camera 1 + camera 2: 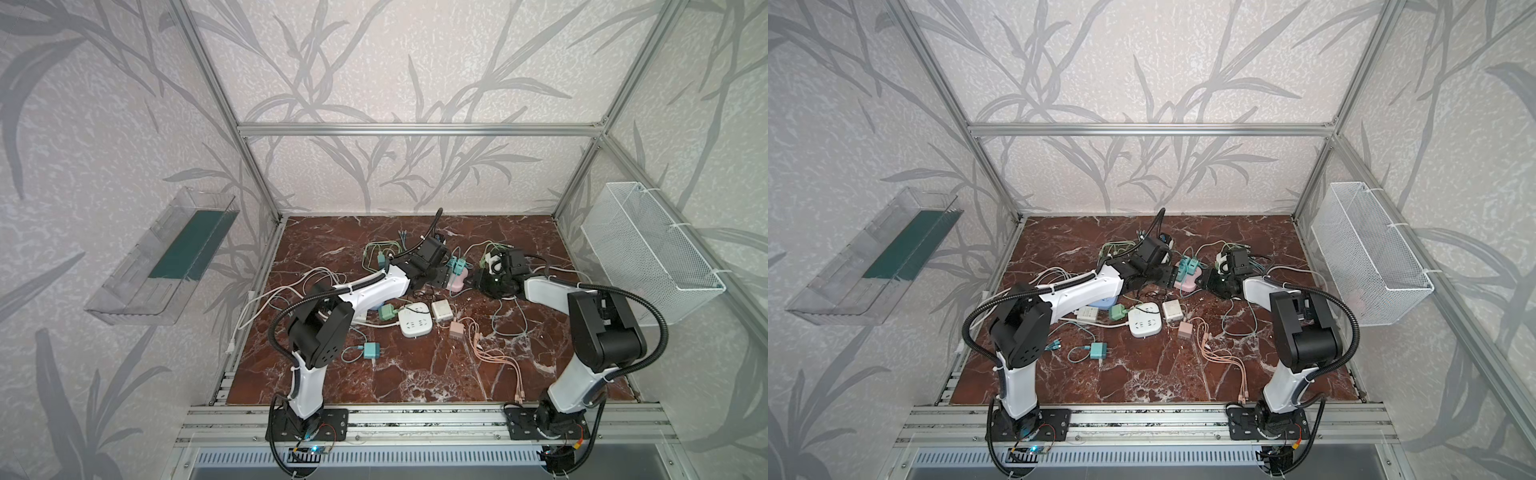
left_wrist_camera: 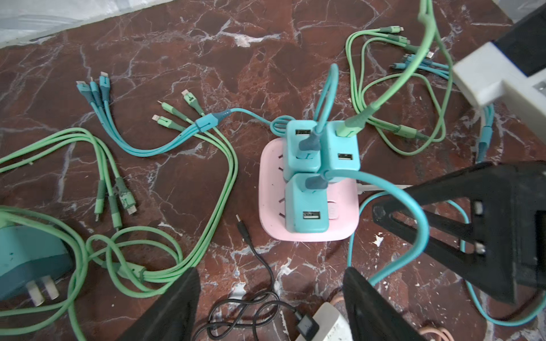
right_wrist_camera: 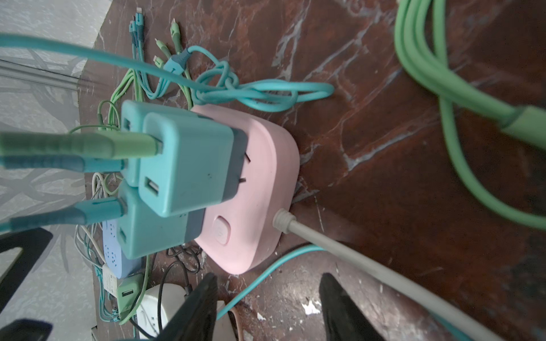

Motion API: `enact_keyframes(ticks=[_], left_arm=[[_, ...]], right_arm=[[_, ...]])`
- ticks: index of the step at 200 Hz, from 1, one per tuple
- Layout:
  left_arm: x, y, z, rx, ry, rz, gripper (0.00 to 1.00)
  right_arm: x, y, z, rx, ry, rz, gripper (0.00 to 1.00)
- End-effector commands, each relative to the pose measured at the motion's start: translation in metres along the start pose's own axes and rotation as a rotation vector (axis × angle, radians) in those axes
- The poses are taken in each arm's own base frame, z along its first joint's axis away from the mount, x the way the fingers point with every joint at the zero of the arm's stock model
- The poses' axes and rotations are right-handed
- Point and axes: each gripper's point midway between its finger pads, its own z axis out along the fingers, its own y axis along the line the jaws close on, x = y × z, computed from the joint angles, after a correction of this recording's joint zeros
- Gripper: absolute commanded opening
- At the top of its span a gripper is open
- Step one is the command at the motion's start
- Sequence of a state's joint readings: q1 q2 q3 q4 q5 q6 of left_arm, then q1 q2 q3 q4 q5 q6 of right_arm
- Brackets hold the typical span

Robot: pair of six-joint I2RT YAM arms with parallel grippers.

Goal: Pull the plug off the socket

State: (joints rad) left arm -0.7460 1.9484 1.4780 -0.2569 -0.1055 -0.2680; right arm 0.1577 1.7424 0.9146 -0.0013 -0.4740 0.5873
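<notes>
The left gripper (image 2: 271, 298) is standing with its jaws wide apart and holding nothing, its black fingers (image 2: 177, 307) hovering just short of the pink socket (image 2: 267, 189). The right gripper (image 3: 266, 307) is facing the same socket from the opposite side. Its jaws are parted less widely and are also empty, and a teal cable (image 3: 277, 260) is lying on the table just ahead of them. Three teal plugs (image 2: 307, 206) are sitting upright in the socket, with teal and green cables running out of their USB ports. A grey cord (image 3: 339, 248) is leaving the socket's side. The mark on the socket's oval button (image 3: 220, 230) and the small print on a white adapter (image 2: 325, 320) are showing too blurred to read. In both top views the socket is sitting on the red marble table (image 1: 415, 374), between the two grippers.
</notes>
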Motion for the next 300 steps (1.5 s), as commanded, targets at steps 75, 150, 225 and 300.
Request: enact_keyframes(ticks=[75,150,225,300], left_arm=[[-0.005,-0.006,0.014,0.015,0.011,-0.022,0.77],[-0.003,-0.020,0.035,0.037,0.065,0.014,0.76],[0.003,-0.024,0.056,0.021,0.113,0.004,0.74],[0.011,-0.027,0.072,0.018,0.153,-0.016,0.65]], right_arm=[[-0.015,0.011,0.014,-0.065,0.011,-0.013,0.56],[-0.020,0.007,0.025,-0.048,0.023,-0.007,0.54],[-0.019,0.012,0.015,-0.049,0.012,-0.021,0.52],[-0.023,0.016,-0.010,0.005,-0.023,-0.100,0.52]])
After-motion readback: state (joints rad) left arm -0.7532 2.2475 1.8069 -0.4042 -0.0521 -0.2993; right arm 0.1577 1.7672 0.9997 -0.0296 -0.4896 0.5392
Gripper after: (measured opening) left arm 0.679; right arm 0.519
